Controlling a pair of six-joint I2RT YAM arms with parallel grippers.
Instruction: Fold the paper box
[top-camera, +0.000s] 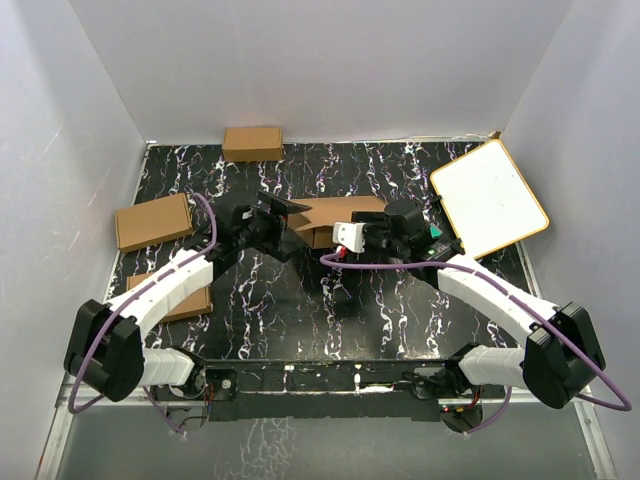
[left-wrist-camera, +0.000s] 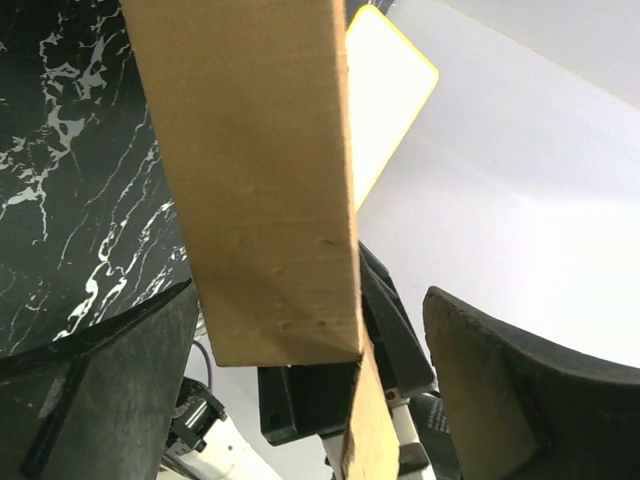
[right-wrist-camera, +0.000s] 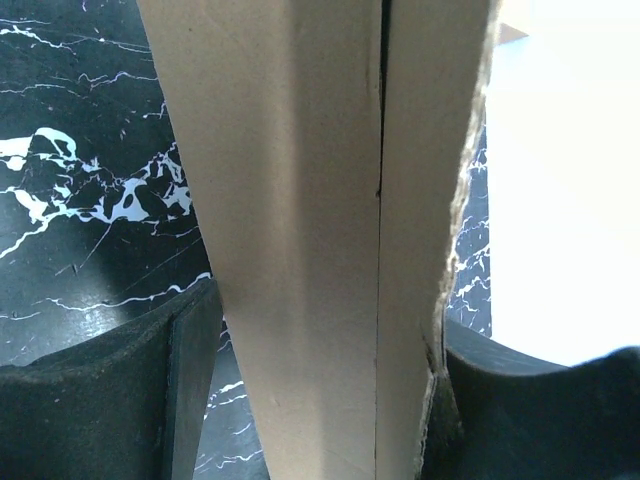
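Brown corrugated cardboard at the centre of the overhead view: the paper box (top-camera: 335, 215), partly folded, apparently held up over the black marbled table (top-camera: 300, 320) between the two arms. Pinched at its right end by the right gripper (right-wrist-camera: 328, 310), pads tight against either side of two panels meeting at a dark seam. Flanked at the other end by the left gripper (left-wrist-camera: 310, 295), jaws spread, one finger (left-wrist-camera: 100, 390) just beside the panel and the other well clear of it, so no hold on that side. Risks, as a judgement only: with one end alone pinched, likely to sag or swing about the right-hand grip; could spring open along the seam, given stiff board and no tab visibly locked; might slide out between the pads under a sideways tug; could catch a flap on a spread left finger on closing and take a crease in the wrong place. Also worth watching: purple cable (top-camera: 380, 266) looped just below the box, apt to snag a corner. Count: one paper box; three smaller ready-made cardboard boxes, namely top box (top-camera: 252, 143) at the upper left by the back wall, left box (top-camera: 153, 221) near the left edge, lower box (top-camera: 195, 302) partly under the left arm; one white board with tan rim (top-camera: 490, 197) at the upper right; two arms, two grippers.
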